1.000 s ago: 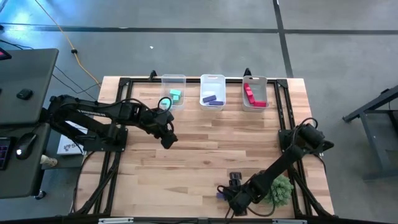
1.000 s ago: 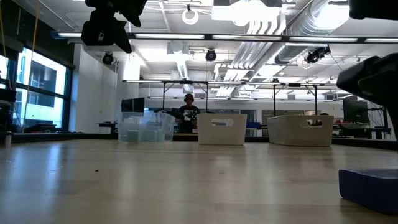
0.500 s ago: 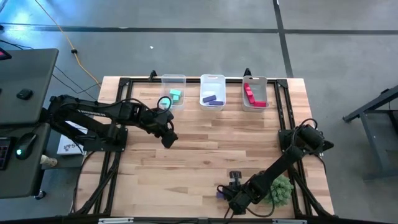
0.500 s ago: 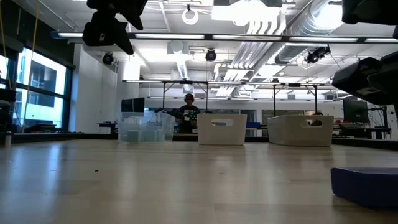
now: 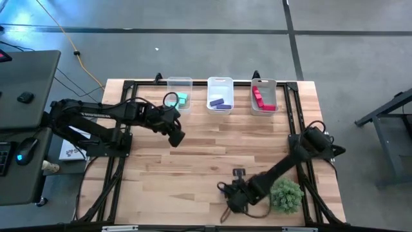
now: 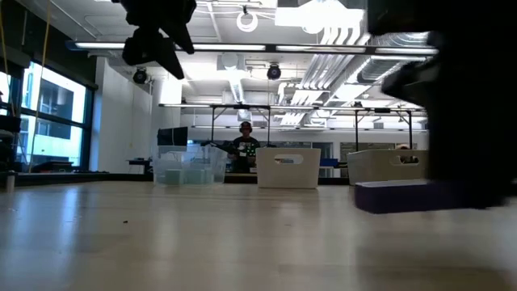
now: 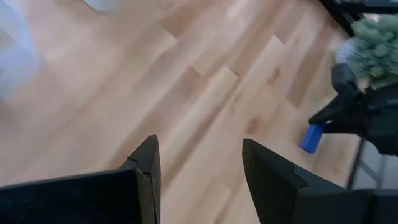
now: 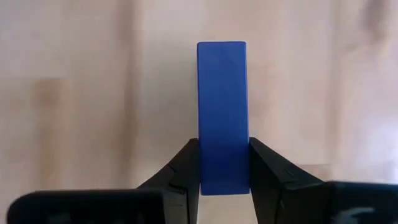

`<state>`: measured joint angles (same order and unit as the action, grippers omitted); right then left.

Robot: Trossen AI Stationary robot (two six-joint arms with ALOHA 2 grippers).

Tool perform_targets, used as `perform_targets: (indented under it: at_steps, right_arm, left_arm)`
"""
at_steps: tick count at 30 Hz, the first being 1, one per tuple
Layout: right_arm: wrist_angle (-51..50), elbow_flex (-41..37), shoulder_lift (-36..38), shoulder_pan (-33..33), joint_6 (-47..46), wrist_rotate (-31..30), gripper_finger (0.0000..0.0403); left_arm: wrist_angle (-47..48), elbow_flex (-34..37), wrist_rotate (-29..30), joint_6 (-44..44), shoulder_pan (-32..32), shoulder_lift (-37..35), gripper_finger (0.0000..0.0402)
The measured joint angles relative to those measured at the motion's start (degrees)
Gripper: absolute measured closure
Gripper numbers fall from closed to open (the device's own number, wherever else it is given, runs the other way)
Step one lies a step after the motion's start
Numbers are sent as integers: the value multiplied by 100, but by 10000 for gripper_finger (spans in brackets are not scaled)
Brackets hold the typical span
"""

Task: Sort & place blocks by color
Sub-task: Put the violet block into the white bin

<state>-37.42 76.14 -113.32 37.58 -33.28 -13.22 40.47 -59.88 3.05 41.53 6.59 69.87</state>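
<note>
**Right gripper pinching purple bar at near table edge**

The right gripper (image 8: 224, 163) is clamping a purple block (image 8: 222, 115) across its narrow width, beside the plant ball (image 5: 285, 194), with the bar's length sticking out ahead. The left gripper (image 7: 199, 168) is hanging open and empty near the teal bin (image 5: 179, 90), likely waiting.

The right gripper (image 8: 224, 177) sits low at the table's near edge, fingers clamped, while the left gripper (image 7: 199, 171) hovers mid-table, fingers apart.
</note>
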Motion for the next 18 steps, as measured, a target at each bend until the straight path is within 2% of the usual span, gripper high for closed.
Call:
perform_targets:
  at_steps: [12, 18]
  right_arm:
    - [-916, 428, 9, -1455, 2133, 25, 322]
    - [-939, 725, 15, -2386, 3120, 12, 321]
  left_arm:
    - [-7, 0, 126, -914, 826, 0, 259]
    - [-3, 0, 124, -1414, 1245, 0, 259]
